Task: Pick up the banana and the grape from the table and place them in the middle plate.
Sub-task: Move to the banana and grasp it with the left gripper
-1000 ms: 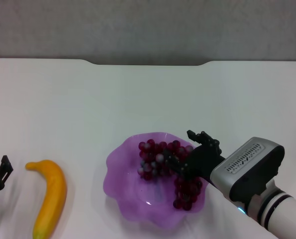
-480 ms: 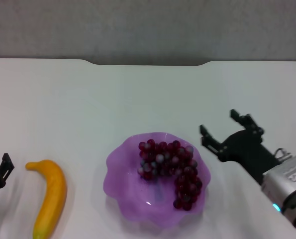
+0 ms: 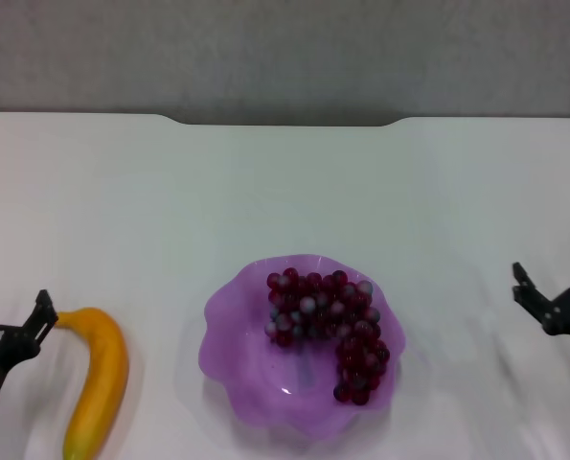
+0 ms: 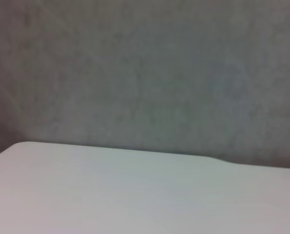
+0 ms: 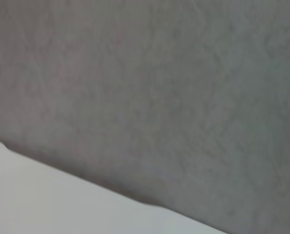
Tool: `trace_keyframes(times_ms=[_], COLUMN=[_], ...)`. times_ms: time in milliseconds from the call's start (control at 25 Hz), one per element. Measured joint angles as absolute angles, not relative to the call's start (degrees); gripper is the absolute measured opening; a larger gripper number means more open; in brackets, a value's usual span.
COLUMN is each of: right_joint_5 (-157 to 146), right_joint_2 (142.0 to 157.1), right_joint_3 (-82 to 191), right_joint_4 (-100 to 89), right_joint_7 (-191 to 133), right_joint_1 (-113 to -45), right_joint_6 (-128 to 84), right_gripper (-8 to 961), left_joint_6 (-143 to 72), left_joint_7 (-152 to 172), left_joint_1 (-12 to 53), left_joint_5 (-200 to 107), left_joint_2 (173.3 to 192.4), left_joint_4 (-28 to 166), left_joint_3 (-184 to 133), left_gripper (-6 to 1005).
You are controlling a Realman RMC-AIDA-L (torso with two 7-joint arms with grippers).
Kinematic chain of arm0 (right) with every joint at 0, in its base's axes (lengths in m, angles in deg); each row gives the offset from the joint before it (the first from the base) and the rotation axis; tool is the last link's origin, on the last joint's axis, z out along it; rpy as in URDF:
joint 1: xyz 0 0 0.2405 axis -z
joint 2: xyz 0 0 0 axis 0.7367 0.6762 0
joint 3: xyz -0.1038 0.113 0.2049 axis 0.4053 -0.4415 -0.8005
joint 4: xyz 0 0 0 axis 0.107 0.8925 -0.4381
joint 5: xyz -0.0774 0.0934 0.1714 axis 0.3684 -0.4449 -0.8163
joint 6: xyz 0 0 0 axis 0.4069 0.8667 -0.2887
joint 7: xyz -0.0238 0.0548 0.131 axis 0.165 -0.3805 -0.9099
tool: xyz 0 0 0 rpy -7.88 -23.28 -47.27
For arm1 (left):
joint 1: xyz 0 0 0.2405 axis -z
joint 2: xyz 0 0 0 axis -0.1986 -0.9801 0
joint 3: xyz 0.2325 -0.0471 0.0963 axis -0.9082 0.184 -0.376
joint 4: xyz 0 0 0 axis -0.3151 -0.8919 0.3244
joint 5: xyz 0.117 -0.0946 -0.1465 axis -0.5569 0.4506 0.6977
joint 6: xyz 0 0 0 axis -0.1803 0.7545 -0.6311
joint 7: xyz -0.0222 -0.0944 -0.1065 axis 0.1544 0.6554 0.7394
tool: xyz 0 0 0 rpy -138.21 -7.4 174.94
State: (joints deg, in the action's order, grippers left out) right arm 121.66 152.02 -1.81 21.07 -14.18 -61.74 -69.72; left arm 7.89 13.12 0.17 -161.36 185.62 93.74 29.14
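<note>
The grape bunch (image 3: 328, 321), dark red-purple, lies inside the purple scalloped plate (image 3: 239, 340) at the front middle of the white table (image 3: 285, 192). The yellow-orange banana (image 3: 98, 379) lies on the table left of the plate. My left gripper (image 3: 11, 324) is open at the far left, its fingertips right beside the banana's upper end. My right gripper (image 3: 553, 273) is open and empty at the far right edge, well clear of the plate. The wrist views show only table and wall, plus a sliver of the plate in the right one.
The table's far edge has a notch (image 3: 285, 122) in front of a grey wall. The left wrist view shows the table (image 4: 135, 195); the right wrist view shows a strip of it (image 5: 47, 204).
My right gripper has let go of the grapes and pulled back to the right edge, leaving them in the plate. My left gripper has moved in toward the banana's upper end.
</note>
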Motion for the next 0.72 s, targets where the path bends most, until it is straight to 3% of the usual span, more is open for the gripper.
trace_keyframes(times_ms=[280, 400, 600, 720], right_joint_5=[121.43, 121.22, 121.19, 121.20], right_joint_2=[152.08, 152.06, 152.09, 152.09], right_joint_3=[-1.89, -1.73, -1.44, -1.41], right_joint_4=[16.46, 15.43, 15.26, 15.29], right_joint_7=[-14.03, -14.03, -14.04, -14.23], right_joint_1=[-62.76, -62.75, -62.85, -63.00], right_joint_6=[-70.84, -70.47, -70.19, -69.24], right_gripper=[889, 888, 883, 883], left_joint_6=[7.91, 7.24, -5.77, -21.84], left_joint_7=[15.47, 15.76, 14.98, 12.49], left_joint_1=[0.31, -1.21, -9.85, -13.73], left_joint_5=[-161.65, -162.20, -170.88, -179.03], left_joint_2=[185.16, 184.04, 179.37, 180.22], left_joint_4=[96.53, 101.90, 123.41, 135.46], left_joint_3=[25.57, 25.50, 34.06, 43.18], left_gripper=[892, 892, 892, 891])
